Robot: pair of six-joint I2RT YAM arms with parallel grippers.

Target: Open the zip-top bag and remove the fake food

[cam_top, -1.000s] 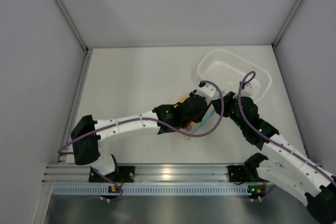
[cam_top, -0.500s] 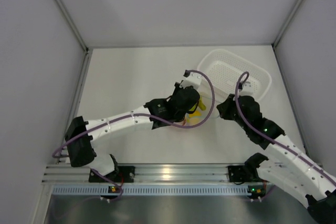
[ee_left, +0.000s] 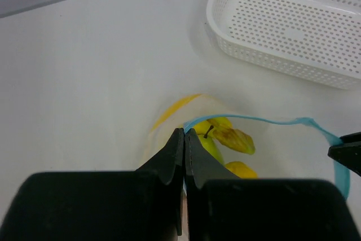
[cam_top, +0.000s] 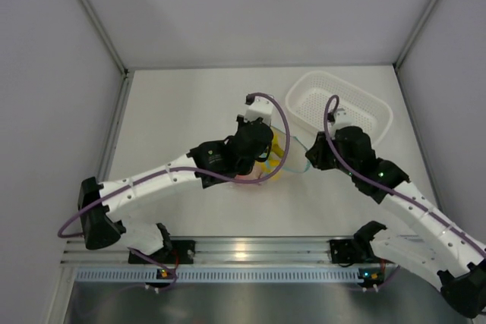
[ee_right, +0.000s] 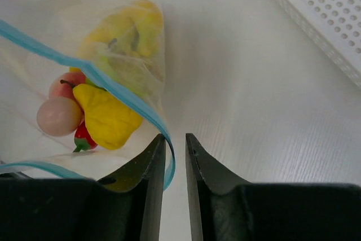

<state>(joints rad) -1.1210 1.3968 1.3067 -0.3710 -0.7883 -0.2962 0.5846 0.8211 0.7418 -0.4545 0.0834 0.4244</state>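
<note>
The zip-top bag [cam_top: 278,159] hangs between both arms, its blue zip strip [ee_left: 255,120] spread into a loop. My left gripper [ee_left: 185,131] is shut on one end of that strip. My right gripper [ee_right: 175,137] has its jaws slightly apart; the other end of the strip [ee_right: 115,87] lies loose in the gap against the left finger. The fake food sits inside the bag: a green pear [ee_left: 211,146], a yellow banana piece [ee_right: 107,118], a pink ball [ee_right: 57,115] and a red chili [ee_right: 83,138].
A white perforated basket [cam_top: 295,101] stands at the back right, just beyond the bag, and its wall [ee_left: 282,66] fills the upper right of the left wrist view. Grey walls enclose the table on three sides.
The left gripper closed on the bag's edge and carried it up and back-left. The right arm stayed roughly in place, and its jaws parted slightly from shut.
</note>
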